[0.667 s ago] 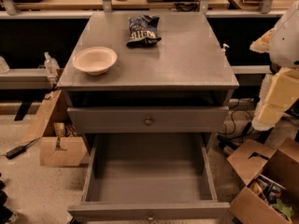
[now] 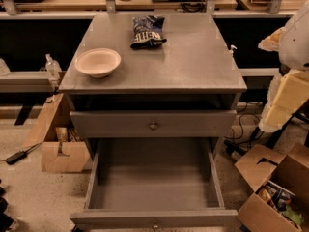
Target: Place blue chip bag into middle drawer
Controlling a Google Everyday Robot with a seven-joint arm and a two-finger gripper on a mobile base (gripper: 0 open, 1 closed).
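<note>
The blue chip bag (image 2: 147,31) lies crumpled at the back of the grey cabinet top (image 2: 193,62), right of and behind the beige bowl (image 2: 97,62). The middle drawer (image 2: 154,190) is pulled out at the bottom of the view, with a bare floor and its knob at the front edge. A shut grey drawer front (image 2: 153,124) with a brass knob sits above it. My gripper (image 2: 286,98) shows as a blurred white and yellowish shape at the right edge, beside the cabinet and well away from the bag.
Cardboard boxes stand on the floor left (image 2: 60,149) and right (image 2: 275,192) of the cabinet. A spray bottle (image 2: 52,69) stands on a ledge to the left. Cables and a workbench run behind the cabinet.
</note>
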